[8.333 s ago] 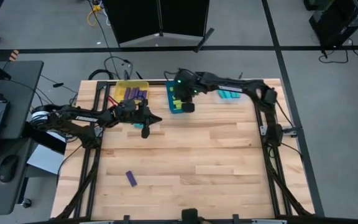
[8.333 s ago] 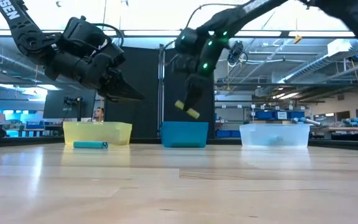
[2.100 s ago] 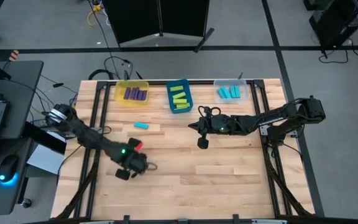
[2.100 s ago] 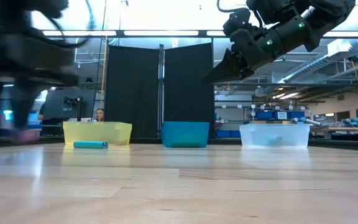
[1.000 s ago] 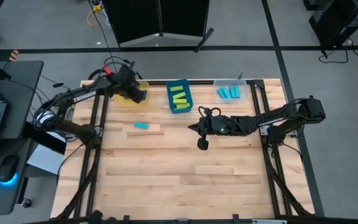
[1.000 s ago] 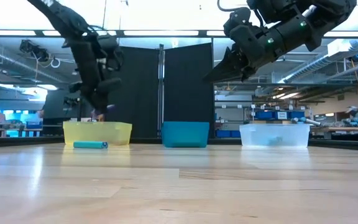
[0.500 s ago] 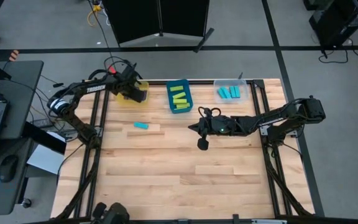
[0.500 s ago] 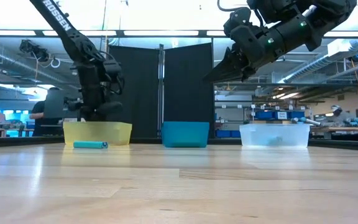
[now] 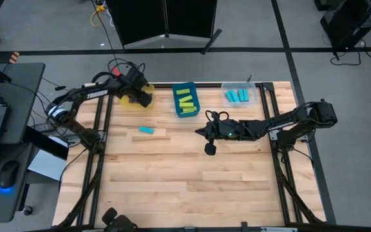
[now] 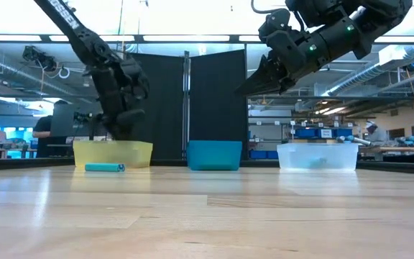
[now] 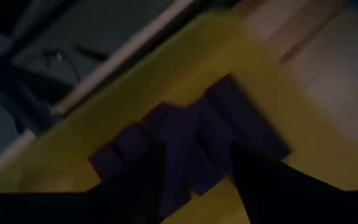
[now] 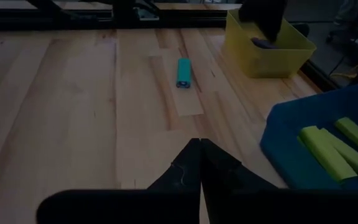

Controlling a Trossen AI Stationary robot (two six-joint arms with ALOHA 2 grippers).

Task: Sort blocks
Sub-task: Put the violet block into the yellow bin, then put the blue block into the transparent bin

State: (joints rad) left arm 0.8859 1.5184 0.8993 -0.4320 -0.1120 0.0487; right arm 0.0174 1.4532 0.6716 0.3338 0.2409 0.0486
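The left gripper (image 9: 143,96) hangs over the yellow bin (image 9: 128,102) at the table's far edge, reaching down into it. In its wrist view the two dark fingers (image 11: 253,180) stand apart with a gap between them, and the purple blocks (image 11: 191,140) lie in a row on the bin floor just ahead of the tips. One purple block seems to sit in the gap between the fingers, though the view is too dim and blurred to say whether they touch it.

The right gripper (image 9: 209,149) hovers well above the wood near the middle of the table, its fingertips (image 12: 199,149) pressed together with nothing between them. A lone cyan block (image 9: 146,129) lies flat on the table (image 9: 192,174), well ahead of these closed jaws and just in front of the yellow bin, touching neither bin nor arm. In the low view it rests on the wood before the yellow bin's wall.

Beside the closed jaws, nearer than the yellow bin, sits the blue bin (image 9: 185,100) holding lime blocks (image 12: 334,146) laid side by side. Further along the far edge, the clear bin (image 9: 240,95) holds more cyan blocks (image 9: 237,96).

A person (image 10: 49,129) stands in the room behind the table.
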